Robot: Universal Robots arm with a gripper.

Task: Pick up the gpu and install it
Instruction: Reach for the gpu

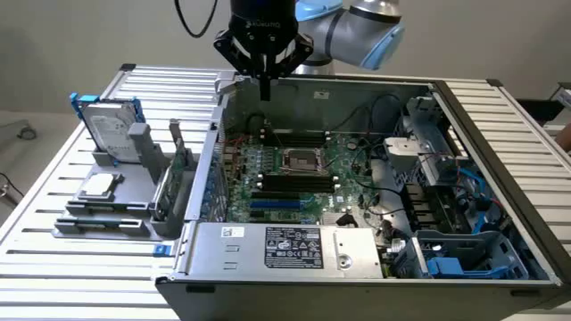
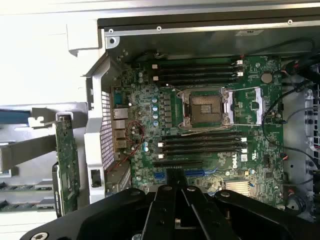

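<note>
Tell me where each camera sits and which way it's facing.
Exterior view: off the arm, raised, looking down into the open computer case; arm and shut jaws above its far wall.
Wrist view: at the arm's end, looking down at the motherboard; jaws in frame.
Both show: motherboard, graphics card standing beside the case.

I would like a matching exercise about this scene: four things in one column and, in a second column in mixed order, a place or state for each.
1. gpu
2. hard drive
3. gripper
4. processor socket

a. shut, above the open case
b. middle of the motherboard
c. green board on edge, outside the case wall
d. in a blue frame

Pairs: 1-c, 2-d, 3-a, 4-b
</note>
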